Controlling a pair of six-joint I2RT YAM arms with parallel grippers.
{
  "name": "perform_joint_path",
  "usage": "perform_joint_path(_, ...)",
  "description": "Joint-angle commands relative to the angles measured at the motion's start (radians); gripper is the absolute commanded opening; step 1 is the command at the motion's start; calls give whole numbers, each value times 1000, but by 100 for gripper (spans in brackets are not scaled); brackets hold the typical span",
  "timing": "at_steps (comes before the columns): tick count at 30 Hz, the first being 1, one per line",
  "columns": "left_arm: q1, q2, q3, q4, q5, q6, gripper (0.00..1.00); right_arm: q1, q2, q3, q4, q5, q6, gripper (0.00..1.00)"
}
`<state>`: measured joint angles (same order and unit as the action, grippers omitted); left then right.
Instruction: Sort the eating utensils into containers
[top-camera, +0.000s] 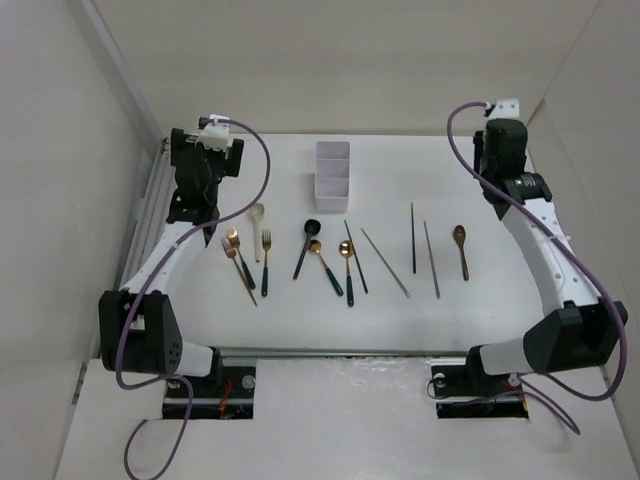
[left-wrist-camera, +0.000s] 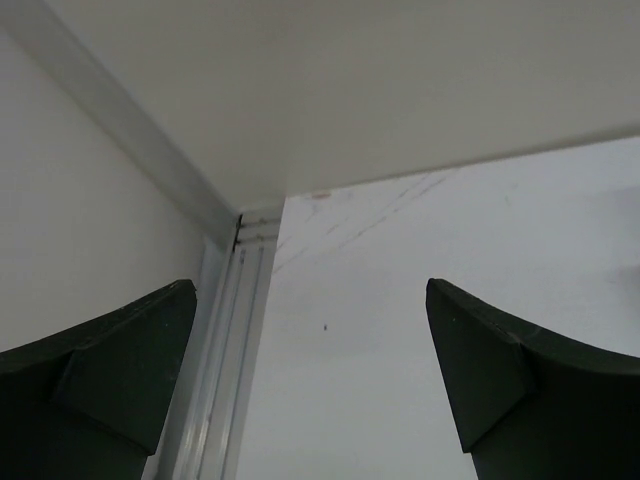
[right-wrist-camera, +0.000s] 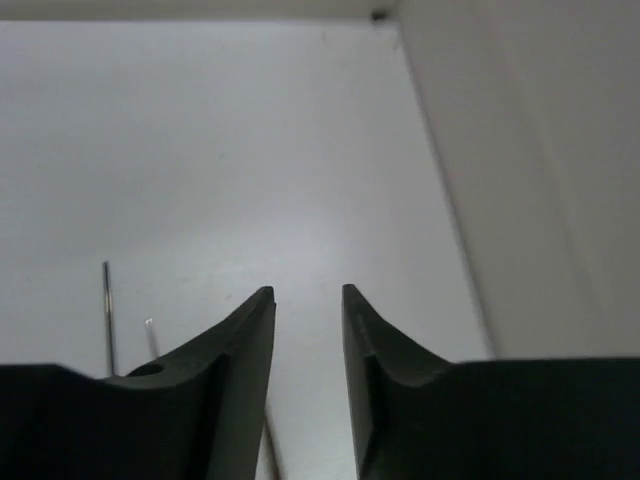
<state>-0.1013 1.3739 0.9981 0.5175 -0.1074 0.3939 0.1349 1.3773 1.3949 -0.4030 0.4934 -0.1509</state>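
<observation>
- left gripper (left-wrist-camera: 310, 300) spread wide, right gripper (right-wrist-camera: 308, 295) a narrow gap; both empty
- utensils (top-camera: 348, 265) in a row mid-table, container (top-camera: 332, 203) just behind
- risk: thin chopsticks (top-camera: 413, 238) slip the pinch; long pieces could tip the container

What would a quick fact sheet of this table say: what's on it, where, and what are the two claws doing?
box: white box, three compartments in a row, far middle of the table; nothing visible inside
cutlery: about a dozen pieces lying in a row in front of the box, none in it
left end: wooden spoon, fork
middle: black spoon
right end: chopsticks, brown spoon
left gripper: wide open, empty
right gripper: slightly open, empty
sorting: not started
</observation>
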Motion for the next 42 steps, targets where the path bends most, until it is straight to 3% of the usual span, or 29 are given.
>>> perform_joint_path(1, -18, -3, 48, -151, -169, -91, 99, -52, 37, -45, -319, -206, 259, 33)
perform_joint_path(3, -29, 17, 71, -200, -183, -144, 99, -64, 46, -138, -329, -269, 306, 36)
perform_joint_path(5, -41, 17, 59, -220, -152, -153, 99, -64, 55, -206, -320, -323, 350, 51)
perform_joint_path(7, -66, 8, 37, -220, -127, -153, 99, -77, 68, -279, -309, -352, 370, 57)
perform_joint_path(12, -103, -15, -27, -195, -138, -153, 99, -127, 170, -321, -298, -315, 370, 56)
perform_joint_path(21, -112, -45, -94, -134, -181, -113, 99, -136, 351, -234, -263, -279, 361, 52)
perform_joint_path(29, -112, -45, -115, -103, -209, -103, 99, -136, 486, -148, -281, -228, 329, 38)
perform_joint_path(33, -112, -45, -115, -94, -245, -102, 99, -136, 499, -139, -281, -219, 329, 0)
perform_joint_path(38, -112, -36, -115, -83, -256, -93, 99, -136, 474, -126, -269, -240, 320, 0)
perform_joint_path(42, -112, -18, -105, -83, -265, -102, 99, -43, 327, -82, -166, -208, 310, 0)
